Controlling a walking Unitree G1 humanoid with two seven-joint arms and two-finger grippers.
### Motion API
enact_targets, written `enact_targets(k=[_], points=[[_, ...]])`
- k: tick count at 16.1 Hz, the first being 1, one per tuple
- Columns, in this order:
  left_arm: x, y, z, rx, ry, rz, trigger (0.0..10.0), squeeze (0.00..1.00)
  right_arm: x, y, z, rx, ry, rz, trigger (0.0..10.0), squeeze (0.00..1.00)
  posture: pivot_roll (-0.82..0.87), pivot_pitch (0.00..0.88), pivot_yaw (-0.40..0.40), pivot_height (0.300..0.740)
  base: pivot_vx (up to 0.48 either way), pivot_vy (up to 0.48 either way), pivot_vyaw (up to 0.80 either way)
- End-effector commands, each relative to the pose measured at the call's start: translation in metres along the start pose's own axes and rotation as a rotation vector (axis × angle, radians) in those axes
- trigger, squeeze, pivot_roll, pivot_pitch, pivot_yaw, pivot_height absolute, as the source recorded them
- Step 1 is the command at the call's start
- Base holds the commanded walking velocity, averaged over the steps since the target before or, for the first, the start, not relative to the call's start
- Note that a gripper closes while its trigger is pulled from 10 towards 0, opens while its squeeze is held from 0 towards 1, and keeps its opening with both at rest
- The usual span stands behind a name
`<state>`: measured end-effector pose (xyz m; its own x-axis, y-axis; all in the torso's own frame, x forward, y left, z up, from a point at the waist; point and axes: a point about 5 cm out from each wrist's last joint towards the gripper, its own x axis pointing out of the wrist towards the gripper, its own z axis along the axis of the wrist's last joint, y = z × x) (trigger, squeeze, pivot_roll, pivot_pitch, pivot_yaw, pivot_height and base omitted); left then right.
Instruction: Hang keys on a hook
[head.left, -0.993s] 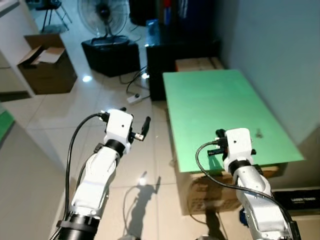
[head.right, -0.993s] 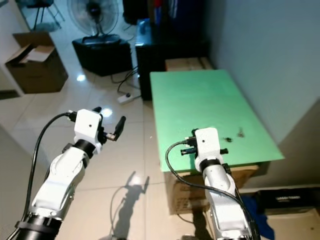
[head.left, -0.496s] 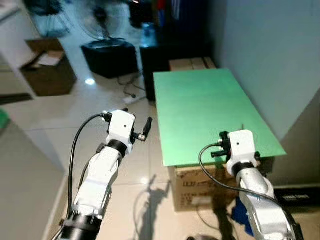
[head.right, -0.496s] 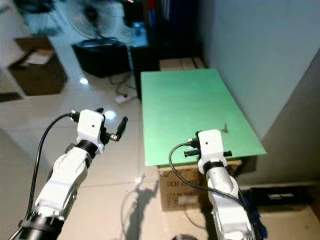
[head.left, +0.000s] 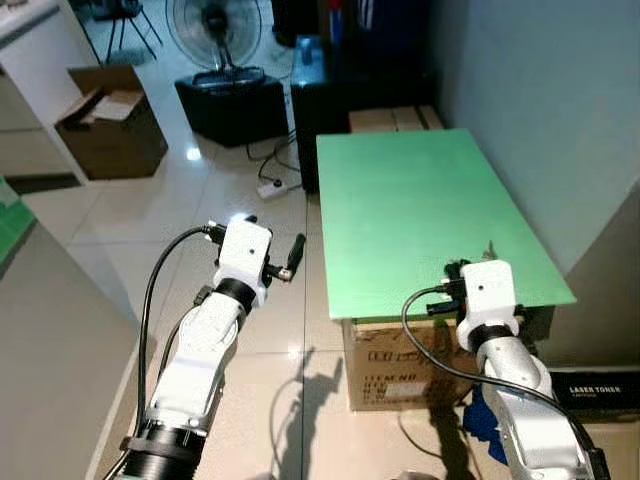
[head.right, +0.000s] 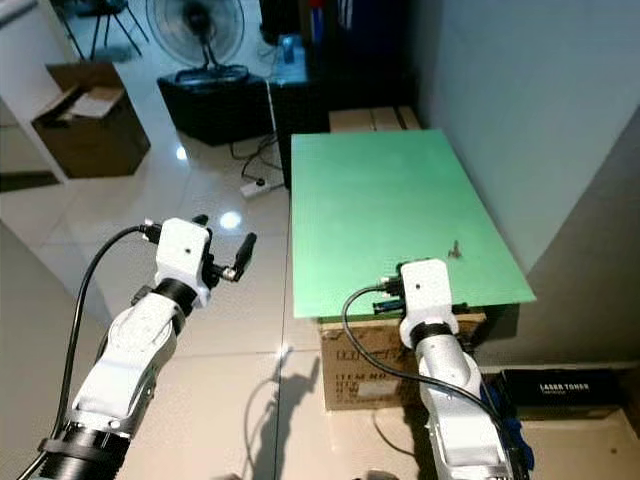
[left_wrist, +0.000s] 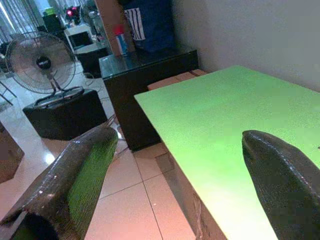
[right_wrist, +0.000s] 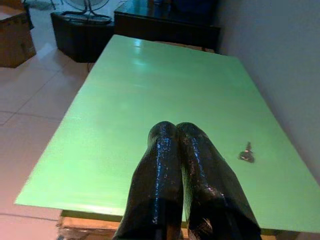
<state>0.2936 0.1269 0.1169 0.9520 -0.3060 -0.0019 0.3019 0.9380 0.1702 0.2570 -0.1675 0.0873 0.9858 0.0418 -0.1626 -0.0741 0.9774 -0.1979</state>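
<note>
The keys (right_wrist: 246, 154) lie flat on the green tabletop (head.right: 380, 200), a small dark cluster near the edge that runs along the grey wall (head.right: 520, 110), toward the table's near end; nothing touches them, and I see no hook from here. My right gripper (right_wrist: 175, 135) hangs over the near edge of the table, its two black fingers pressed together with nothing between them; the keys sit ahead of it and off to its right, apart from the fingertips. My left gripper (left_wrist: 175, 165) is held out over the tiled floor (head.left: 130, 220) beside the table, fingers spread wide and empty.

I judge the step in hand to be the approach for the pick-up, with the task barely begun; to do it well I would part the right fingers before descending, carry the wrist toward the wall side until the keys lie between the tips, then come down steeply, since so thin an object on a flat board gives little to bite on and may skid.

Beyond the table stand a dark cabinet (head.left: 350, 90), a standing fan (head.left: 213, 30) on a black box, and an open cardboard box (head.left: 110, 120); a printed carton (head.right: 370, 360) sits beneath the table's near end.
</note>
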Motion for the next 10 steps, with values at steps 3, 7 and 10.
enact_targets(k=[3, 7, 10], points=[[0.0007, 0.0058, -0.0008, 0.011, 0.012, 0.017, 10.0, 0.00, -0.0004, 0.0021, 0.0017, 0.007, -0.005, 0.004, 10.0, 0.00, -0.13, 0.021, 0.081, 0.740, 0.000, 0.000, 0.00], [0.0002, 0.0032, 0.0003, -0.006, 0.006, 0.005, 10.0, 0.00, -0.0004, 0.0014, 0.0012, 0.010, -0.001, 0.007, 10.0, 0.00, -0.13, 0.026, 0.079, 0.740, 0.000, 0.000, 0.00], [-0.0008, 0.0034, 0.0007, -0.013, 0.004, 0.006, 10.0, 0.00, -0.0009, 0.0018, 0.0007, 0.010, 0.000, 0.011, 10.0, 0.00, -0.13, 0.027, 0.078, 0.740, 0.000, 0.000, 0.00]])
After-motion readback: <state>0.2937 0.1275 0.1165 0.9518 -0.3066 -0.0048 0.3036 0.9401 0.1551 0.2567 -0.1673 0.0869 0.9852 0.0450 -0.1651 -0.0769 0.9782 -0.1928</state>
